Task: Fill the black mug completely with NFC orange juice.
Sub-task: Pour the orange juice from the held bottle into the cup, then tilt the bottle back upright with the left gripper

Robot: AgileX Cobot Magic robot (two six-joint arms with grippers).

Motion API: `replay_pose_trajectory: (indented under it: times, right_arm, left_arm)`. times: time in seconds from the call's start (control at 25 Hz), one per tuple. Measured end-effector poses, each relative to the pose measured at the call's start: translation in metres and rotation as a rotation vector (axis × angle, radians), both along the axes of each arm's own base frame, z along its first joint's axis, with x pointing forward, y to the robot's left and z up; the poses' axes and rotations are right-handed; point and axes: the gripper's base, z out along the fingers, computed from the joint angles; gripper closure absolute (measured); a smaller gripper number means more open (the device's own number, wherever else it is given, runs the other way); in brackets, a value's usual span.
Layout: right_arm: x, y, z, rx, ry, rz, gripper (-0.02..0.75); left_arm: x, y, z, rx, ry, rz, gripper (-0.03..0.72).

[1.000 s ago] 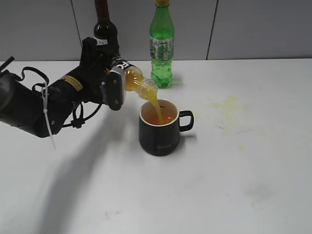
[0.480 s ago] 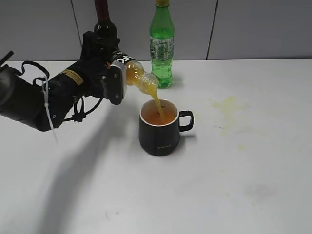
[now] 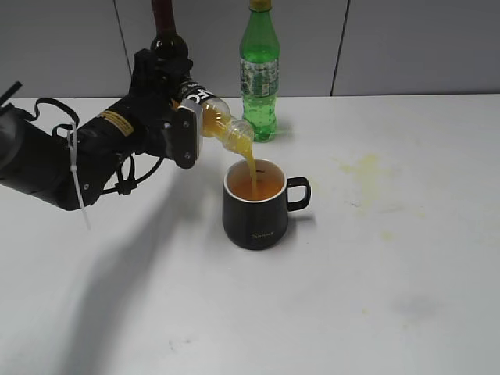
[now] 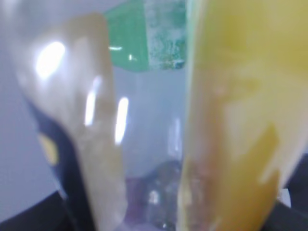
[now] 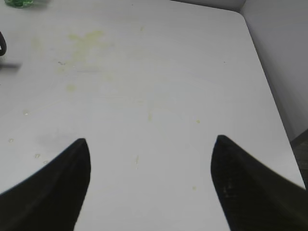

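Exterior view: left gripper [image 3: 186, 129] clamped on tilted juice bottle [image 3: 217, 125], stream entering black mug [image 3: 255, 205]; right wrist view alone: right gripper [image 5: 150, 185] spread above desk [image 5: 144, 86].

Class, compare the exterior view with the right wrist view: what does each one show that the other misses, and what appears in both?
Only the exterior view shows the left gripper tipping the juice bottle, orange juice streaming into the black mug, and the dark wine bottle. Only the right wrist view shows the right gripper, open and empty. Both show the white table with its yellowish stains and the green soda bottle.
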Motion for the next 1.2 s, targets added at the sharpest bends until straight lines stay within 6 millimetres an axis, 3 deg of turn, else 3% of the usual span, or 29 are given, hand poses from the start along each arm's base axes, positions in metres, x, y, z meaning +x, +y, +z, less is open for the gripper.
replay_pose_trajectory:
  times: [1.2]
  right_arm:
    - [0.0, 0.0, 0.0, 0.0, 0.0, 0.0, 0.146]
  left_arm:
    - [-0.002, -0.0042, 0.0023, 0.078, -0.065, -0.05, 0.219]
